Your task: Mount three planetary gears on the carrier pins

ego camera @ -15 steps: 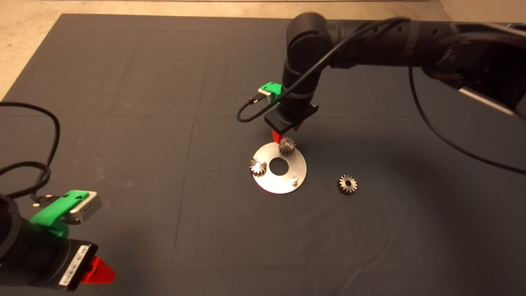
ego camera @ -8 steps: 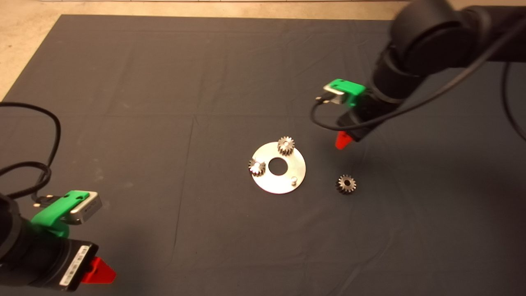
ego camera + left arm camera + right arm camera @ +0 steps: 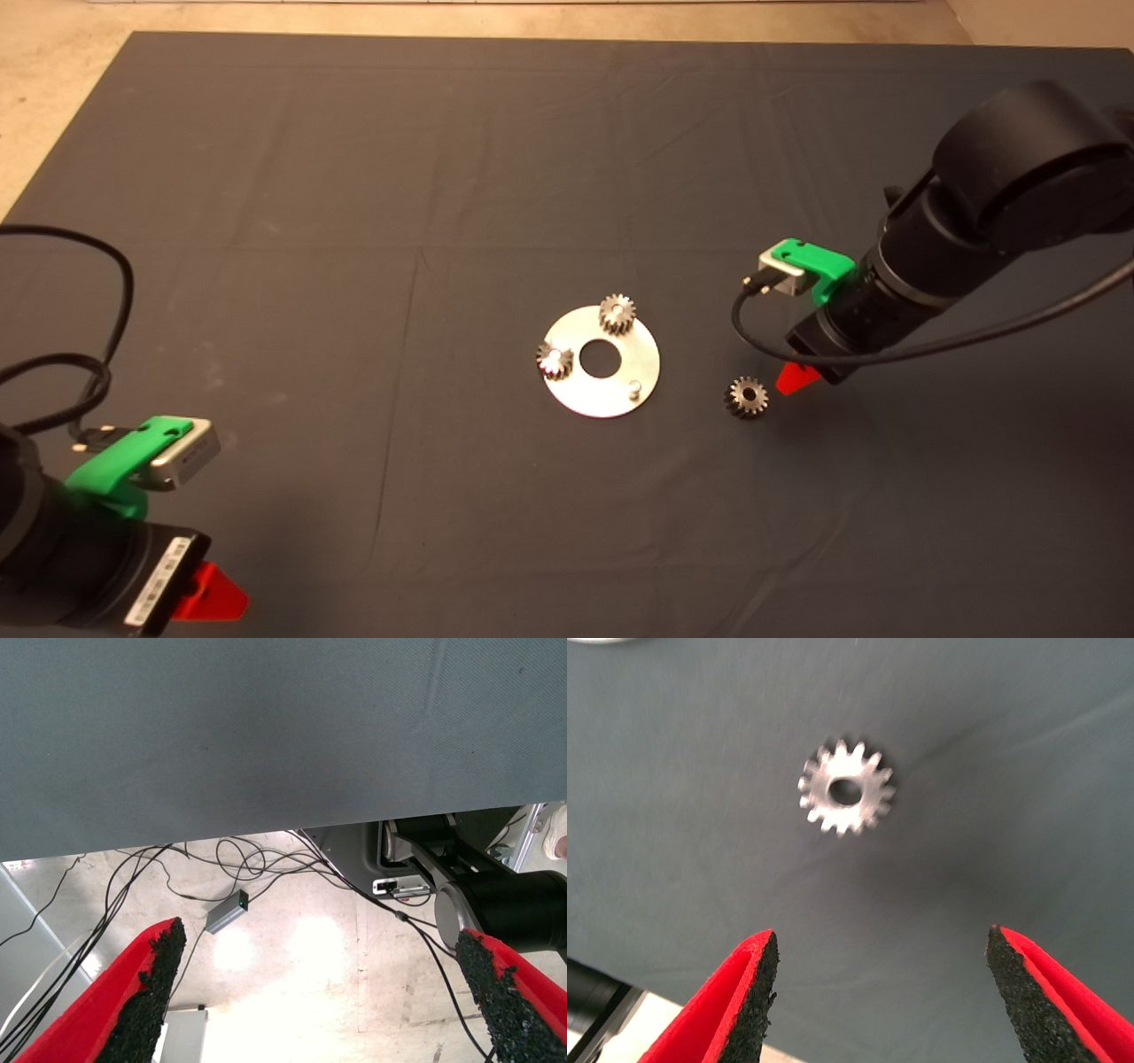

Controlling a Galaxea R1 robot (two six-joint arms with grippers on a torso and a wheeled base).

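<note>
I have the right gripper (image 3: 797, 377) just beside the last loose planetary gear (image 3: 747, 396), at about its 2 o'clock on the dark mat (image 3: 354, 177), and from the wrist camera its red fingers (image 3: 749, 992) are spread wide with nothing between them. The gear (image 3: 846, 790) lies flat, centre hole up, ahead of the fingertips and not yet between them.

On the carrier disc (image 3: 611, 399), one gear (image 3: 617, 314) sits at 12 o'clock and another (image 3: 555, 359) at 9 o'clock; the pin at about 4 o'clock (image 3: 634, 388) is bare. I think both gears are seated fully down, though from overhead I cannot be certain.

My worries from here:
- The gear is small and low, so if I come down off-centre a pad may land on the teeth and skid it across the cloth.
- A grip across tooth tips could let it tilt or flick out as the jaws close.
- Held crooked, the hole could jam on the bare pin or shove the light disc.
- Teeth might clash with the seated gears if they stand close enough to mesh.

The left gripper (image 3: 208, 594) waits at the mat's lower left, jaws spread, wrist camera seeing floor and cables (image 3: 248, 868).
</note>
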